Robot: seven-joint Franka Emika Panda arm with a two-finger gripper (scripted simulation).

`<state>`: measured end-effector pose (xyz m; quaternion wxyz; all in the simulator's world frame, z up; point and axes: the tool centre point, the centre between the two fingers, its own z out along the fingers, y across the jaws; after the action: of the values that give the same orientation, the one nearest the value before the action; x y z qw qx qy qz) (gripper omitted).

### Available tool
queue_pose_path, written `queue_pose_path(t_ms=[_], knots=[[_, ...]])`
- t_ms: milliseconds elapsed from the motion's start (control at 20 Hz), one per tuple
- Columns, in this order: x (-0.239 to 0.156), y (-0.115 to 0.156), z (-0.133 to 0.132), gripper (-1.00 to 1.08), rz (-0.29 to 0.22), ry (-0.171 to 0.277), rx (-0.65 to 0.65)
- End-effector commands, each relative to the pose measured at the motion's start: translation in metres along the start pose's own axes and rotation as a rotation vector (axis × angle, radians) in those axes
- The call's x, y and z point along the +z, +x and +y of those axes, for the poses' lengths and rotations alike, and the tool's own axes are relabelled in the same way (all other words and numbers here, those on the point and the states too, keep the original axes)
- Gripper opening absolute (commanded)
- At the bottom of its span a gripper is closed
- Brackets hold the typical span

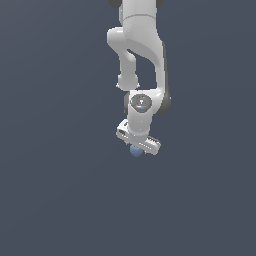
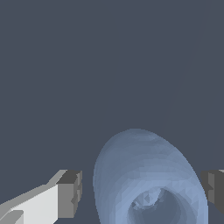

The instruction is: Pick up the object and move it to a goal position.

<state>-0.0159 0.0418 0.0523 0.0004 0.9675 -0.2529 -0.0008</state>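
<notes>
Wrist view, nearest first: the object (image 2: 148, 179), a rounded blue-grey blob w/ a dimpled nub facing the camera, fills the space between the two grey fingertips (image 2: 70, 194). One pad sits just beside it on one side w/ a thin gap showing; the other pad, at the frame edge, looks to be touching or nearly so (can't tell which). So the gripper (image 2: 142, 192) is spread about as wide as the blob, straddling it; no firm pinch can be confirmed.

Exterior view: gripper (image 1: 138, 145) hangs below the white arm (image 1: 142, 55), hand tilted, w/ the object (image 1: 135, 150) peeking out beneath it as a small blue bump. Behind everything, a flat dark grey-blue ground (image 1: 50, 200).
</notes>
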Motion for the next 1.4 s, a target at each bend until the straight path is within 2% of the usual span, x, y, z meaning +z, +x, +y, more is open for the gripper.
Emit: queue_pose_path(t_ms=[0,50,800,1100,1350], knots=[[0.002,0.001,-0.001,1.00,0.001,0.001,0.000],[0.002,0.001,-0.001,-1.00,0.001,0.001,0.000],[-0.005,0.002,0.003,-1.00,0.002,0.002,0.000],[-0.030,0.008,0.021,-1.00,0.002,0.003,0.000],[-0.066,0.016,0.048,-1.00,0.001,0.003,0.000]])
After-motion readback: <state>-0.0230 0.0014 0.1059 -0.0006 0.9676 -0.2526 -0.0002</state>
